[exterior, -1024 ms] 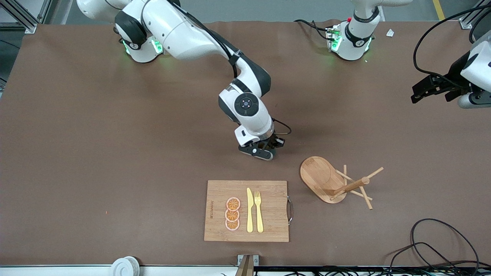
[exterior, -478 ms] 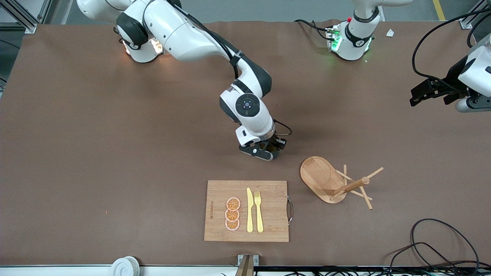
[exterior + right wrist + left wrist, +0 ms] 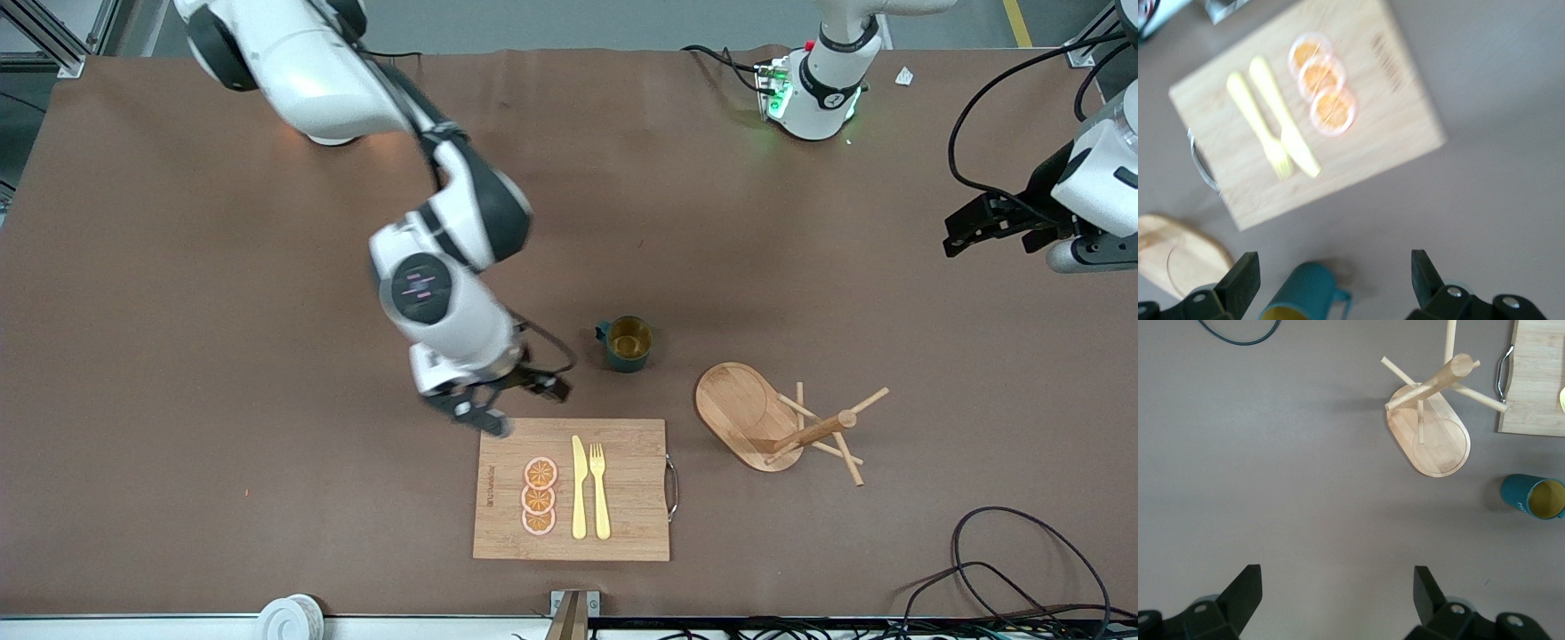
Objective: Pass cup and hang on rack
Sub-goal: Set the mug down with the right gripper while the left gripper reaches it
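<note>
Front view, cup (image 3: 628, 343): upright on the bare counter (image 3: 222, 373), mouth up, tan inside showing, small handle turned toward the right arm's end; held by nothing.
Cup's neighbours: just farther from the front camera than the cutting board (image 3: 622, 524); near the rack (image 3: 773, 425) but apart from it, on the side toward the right arm's end.
Rack: oval base flat on the counter, post and crossing pegs all bare; no cup on any peg.
Right end effector (image 3: 484, 412): well up over the counter at the cutting board's corner, beside the cup and clear of it; fingers spread wide with nothing between them, as seen in the right wrist view (image 3: 1331, 287), where the cup (image 3: 1301, 297) sits just ahead of the open fingers.
Left end effector (image 3: 965, 233): up over the counter's edge at the left arm's end, well apart from cup and rack; fingers parted and empty in the left wrist view (image 3: 1338, 600), with the rack (image 3: 1431, 433) and cup (image 3: 1531, 497) both ahead of it.
Cutting board contents: knife (image 3: 579, 487), fork (image 3: 600, 489) and three orange slices (image 3: 539, 496), untouched by either arm.
Done, by the look of things: cup set down mid-counter within the left arm's likely reach, so the pass half appears complete.
Left to do: pick-up by the left arm, carry to the rack, handle threaded over a peg, release.
</note>
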### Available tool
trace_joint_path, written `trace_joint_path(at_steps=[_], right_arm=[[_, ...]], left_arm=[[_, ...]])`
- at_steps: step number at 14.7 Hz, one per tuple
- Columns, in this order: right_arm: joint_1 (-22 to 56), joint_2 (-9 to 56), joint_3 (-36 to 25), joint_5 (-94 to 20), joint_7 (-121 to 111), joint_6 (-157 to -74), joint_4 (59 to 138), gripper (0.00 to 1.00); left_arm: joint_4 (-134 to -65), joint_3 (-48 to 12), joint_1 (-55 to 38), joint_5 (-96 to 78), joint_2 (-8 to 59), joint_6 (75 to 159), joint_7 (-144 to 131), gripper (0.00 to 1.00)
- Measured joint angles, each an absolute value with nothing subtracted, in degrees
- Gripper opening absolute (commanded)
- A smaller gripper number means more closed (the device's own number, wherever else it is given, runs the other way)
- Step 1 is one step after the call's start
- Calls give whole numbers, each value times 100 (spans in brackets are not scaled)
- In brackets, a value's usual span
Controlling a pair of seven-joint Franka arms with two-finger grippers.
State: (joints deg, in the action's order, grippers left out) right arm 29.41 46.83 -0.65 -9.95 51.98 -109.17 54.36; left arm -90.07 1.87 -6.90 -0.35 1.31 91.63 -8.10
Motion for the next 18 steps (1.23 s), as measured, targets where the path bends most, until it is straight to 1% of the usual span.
trace_joint_path(at_steps=[2,4,6,9,12,15,18], right_arm=[[2601,4434,-329,-594,4460,-10507,5427,100],[1782,4174,-425,-499,3400,-10152,5429,100],[1011,4037,-408,-511,2427,-9979,5457,100],[477,3927,-394,-507,1622,-9944,5656,100],[119,3615,-396,-504,699,-9942,5990,100],[-111,2822,-397,-463,32,-9897,6669,100],[-99,1814,-327,-121,-83,-9865,7637,100]], left_arm=[[-8988,54,-724,-36,227,9162,-1311,100],[-8945,-299,-786,-36,386,9169,-2036,100],[-8835,-671,-839,-33,586,9171,-2769,100],[-8762,-1133,-896,-10,913,9228,-3692,100],[-8711,-1260,-1401,364,1284,9409,-4554,100],[-8704,-1275,-2081,662,1748,9729,-5585,100],[-8700,-1286,-2765,1343,2362,10044,-6736,100]])
